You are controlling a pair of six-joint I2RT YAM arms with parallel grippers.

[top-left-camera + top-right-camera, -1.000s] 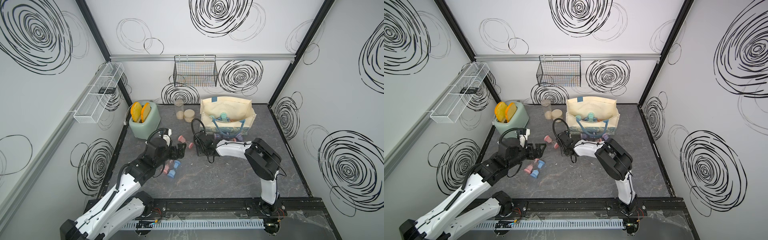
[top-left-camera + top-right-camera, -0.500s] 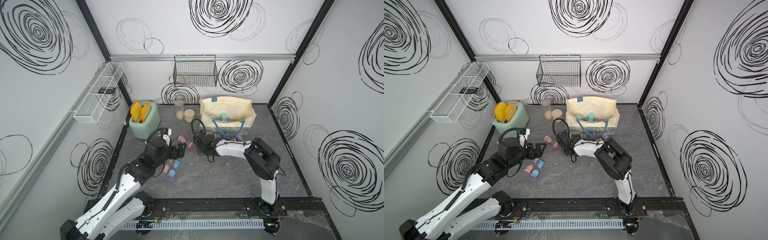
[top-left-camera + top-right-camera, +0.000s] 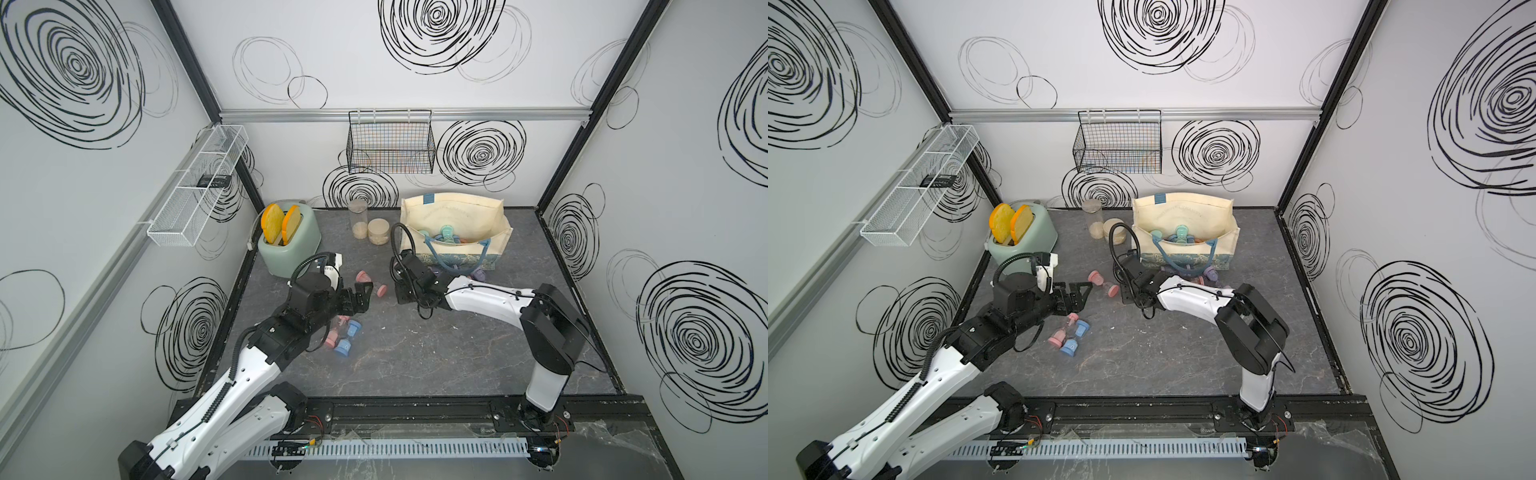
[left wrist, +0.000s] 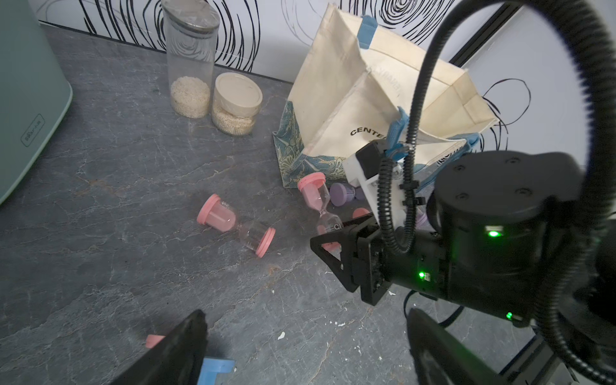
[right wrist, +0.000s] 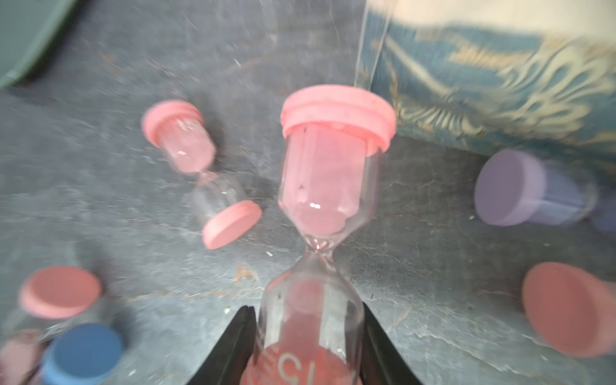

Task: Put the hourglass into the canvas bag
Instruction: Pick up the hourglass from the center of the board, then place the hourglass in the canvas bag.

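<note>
The right gripper [image 5: 308, 320] clamps 1 pink hourglass [image 5: 328, 173] by its glass bulb, just beside the canvas bag [image 3: 453, 216]; the left gripper [image 3: 361, 296] gapes. Slick glass could slip, or catch the bag's handle [image 4: 396, 128].

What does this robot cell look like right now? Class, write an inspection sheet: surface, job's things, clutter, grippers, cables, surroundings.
Surface: grey stone-look tabletop, a few white crumbs.
Job's things: canvas bag stands open at the back, hourglasses inside; pink hourglass in front of it, gripped.
Clutter: loose pink hourglass, pink and blue pair, purple hourglass by the bag; toaster, tall jar, short jar.
Grippers: right gripper shut on one bulb of the pink hourglass; left gripper open, empty.
Cables: black hose loops above the right wrist, near the bag.
Surroundings: black wire basket on the back wall, white wire shelf on a side wall.
</note>
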